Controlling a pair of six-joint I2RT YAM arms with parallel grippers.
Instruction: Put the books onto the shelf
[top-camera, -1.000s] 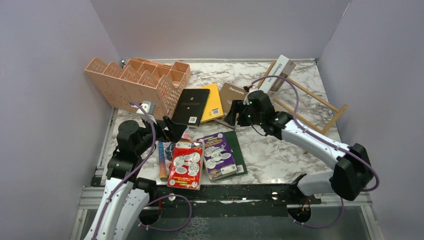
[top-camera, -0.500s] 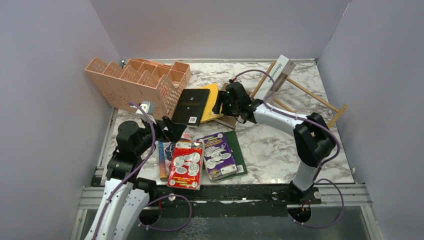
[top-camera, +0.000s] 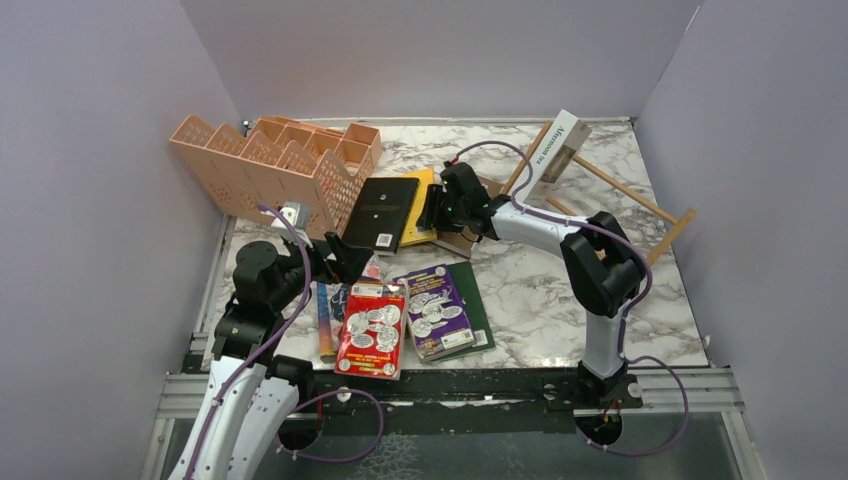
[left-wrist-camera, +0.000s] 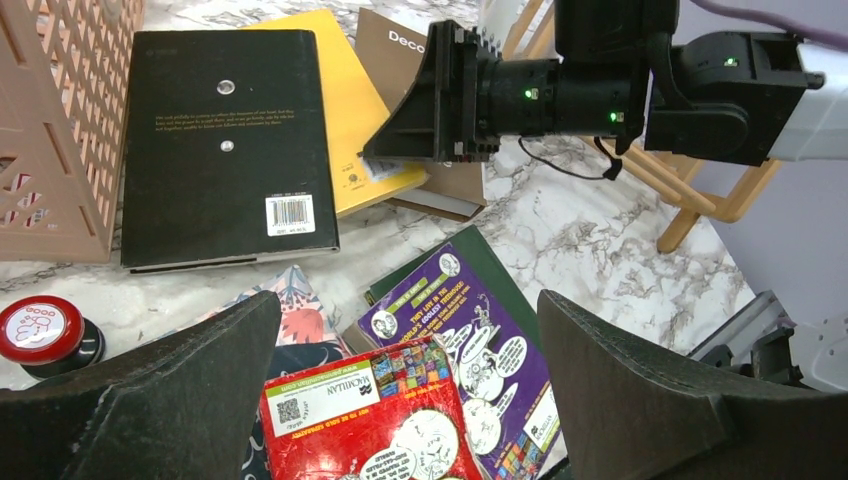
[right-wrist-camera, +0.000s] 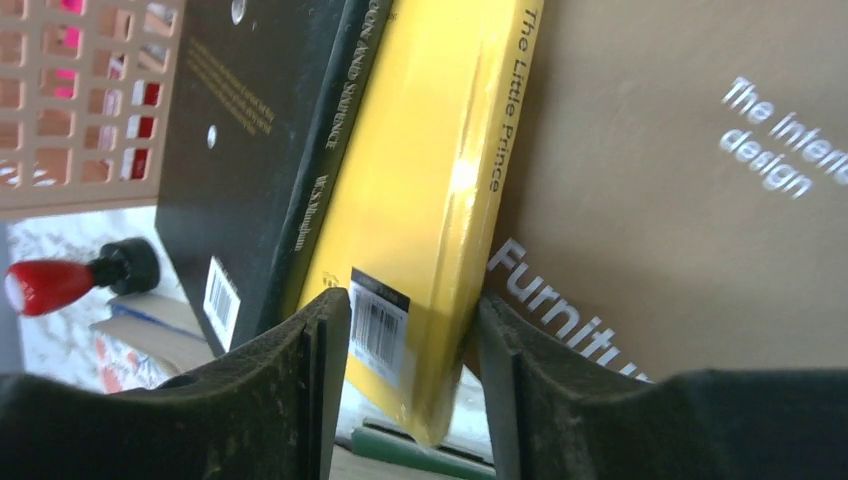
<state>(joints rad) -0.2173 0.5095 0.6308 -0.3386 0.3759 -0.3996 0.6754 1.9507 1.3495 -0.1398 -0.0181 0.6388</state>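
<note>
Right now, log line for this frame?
right hand: astride yellow book corner, grip unclear | left hand: open, empty | shelf: holds white book

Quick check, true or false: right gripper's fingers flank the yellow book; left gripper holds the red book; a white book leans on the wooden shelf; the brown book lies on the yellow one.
The right gripper straddles a corner of the yellow book: true.
The left gripper holds the red book: false; it hovers open above it.
The white book leans on the shelf: true.
The brown book lies on the yellow one: false; the yellow overlaps it.
</note>
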